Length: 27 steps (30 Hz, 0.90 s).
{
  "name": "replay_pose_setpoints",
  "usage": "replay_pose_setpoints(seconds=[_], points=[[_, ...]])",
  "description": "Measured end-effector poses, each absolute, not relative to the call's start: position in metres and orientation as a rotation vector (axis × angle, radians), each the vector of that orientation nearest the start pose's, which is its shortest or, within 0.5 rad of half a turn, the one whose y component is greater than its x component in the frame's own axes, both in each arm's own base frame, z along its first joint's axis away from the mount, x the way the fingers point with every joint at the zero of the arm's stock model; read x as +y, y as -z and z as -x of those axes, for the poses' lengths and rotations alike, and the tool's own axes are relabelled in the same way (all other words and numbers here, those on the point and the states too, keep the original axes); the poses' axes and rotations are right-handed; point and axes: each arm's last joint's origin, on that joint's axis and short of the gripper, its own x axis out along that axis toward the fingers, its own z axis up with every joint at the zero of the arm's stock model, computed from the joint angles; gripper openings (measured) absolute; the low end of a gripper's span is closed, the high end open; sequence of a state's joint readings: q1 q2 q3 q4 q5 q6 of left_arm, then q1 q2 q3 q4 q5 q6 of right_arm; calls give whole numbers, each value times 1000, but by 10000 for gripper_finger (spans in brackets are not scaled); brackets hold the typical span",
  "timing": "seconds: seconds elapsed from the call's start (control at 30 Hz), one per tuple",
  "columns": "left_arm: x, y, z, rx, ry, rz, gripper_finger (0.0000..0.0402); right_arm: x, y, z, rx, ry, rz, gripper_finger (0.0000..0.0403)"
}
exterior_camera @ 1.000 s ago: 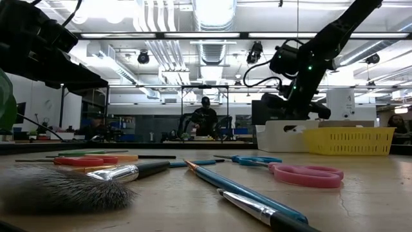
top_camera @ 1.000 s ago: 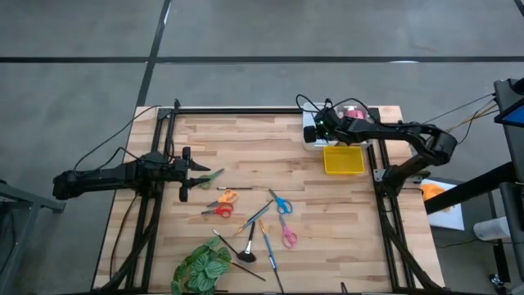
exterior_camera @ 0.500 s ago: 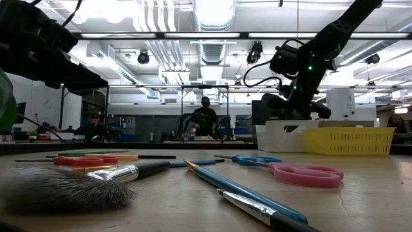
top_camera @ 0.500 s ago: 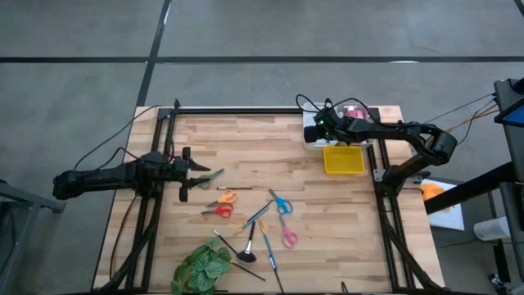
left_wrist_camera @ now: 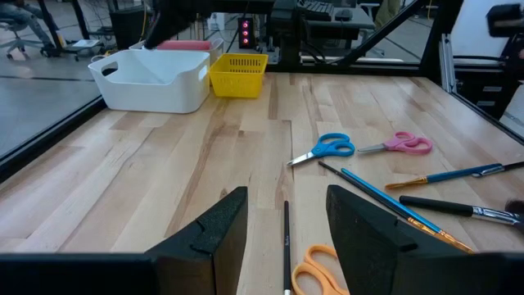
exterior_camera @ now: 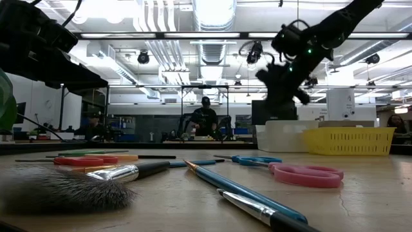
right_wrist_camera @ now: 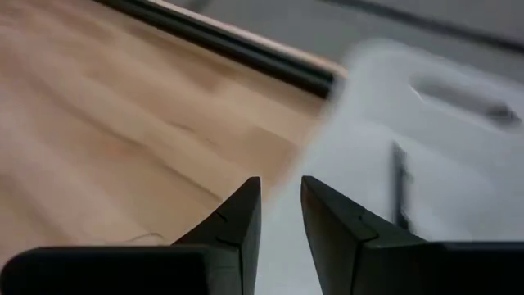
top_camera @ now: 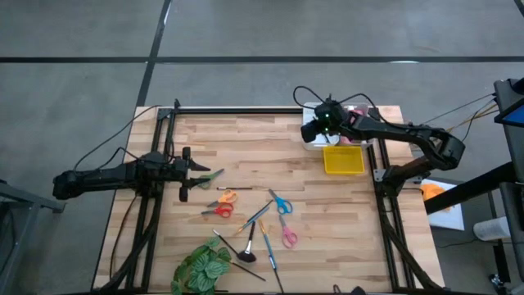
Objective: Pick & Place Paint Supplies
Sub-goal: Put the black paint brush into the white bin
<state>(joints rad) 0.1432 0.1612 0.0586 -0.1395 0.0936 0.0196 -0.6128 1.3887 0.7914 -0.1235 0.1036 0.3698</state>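
Note:
Several scissors lie flat mid-table: blue (top_camera: 281,203), pink (top_camera: 288,236), red (top_camera: 219,211), orange (top_camera: 227,197) and green (top_camera: 211,174). Several thin brushes (top_camera: 255,217) lie among them. Something pink (top_camera: 354,112) shows in the clear bin beside the white bin (top_camera: 309,136). My right gripper (top_camera: 314,129) hangs open above the white bin's left edge and holds nothing (right_wrist_camera: 278,192). My left gripper (top_camera: 190,172) waits open near the table's left edge (left_wrist_camera: 286,217), beside the green scissors. A thin dark brush (left_wrist_camera: 286,238) lies on the wood in front of it.
A yellow basket (top_camera: 343,160) stands next to the white bin on its near side. A green leafy plant (top_camera: 201,269) sits at the near edge. Bare wood lies between the scissors and the bins. Black frame rails run along the table's far, left and right edges.
My right gripper has risen above the white bin, tipped, and shifted a little toward the table's left. The scissors and brushes lie where they were.

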Motion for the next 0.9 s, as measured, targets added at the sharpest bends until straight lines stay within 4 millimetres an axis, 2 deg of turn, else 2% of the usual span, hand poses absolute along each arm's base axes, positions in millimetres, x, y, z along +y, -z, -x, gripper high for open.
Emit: replay_pose_setpoints(seconds=[0.27, 0.47, 0.63, 0.9], points=[[12, -157, -102, 241, -47, 9, 169, -156, -232, -242, 449, 432, -376, 89], [12, -157, -102, 241, -48, 9, 169, -130, -233, -263, 435, 192, -192, 89], [12, -157, -102, 241, -47, 9, 169, -103, -225, -281, 444, 68, -70, 89], [12, -157, -102, 241, -48, 9, 169, -77, -205, -318, 413, -35, -63, 89]])
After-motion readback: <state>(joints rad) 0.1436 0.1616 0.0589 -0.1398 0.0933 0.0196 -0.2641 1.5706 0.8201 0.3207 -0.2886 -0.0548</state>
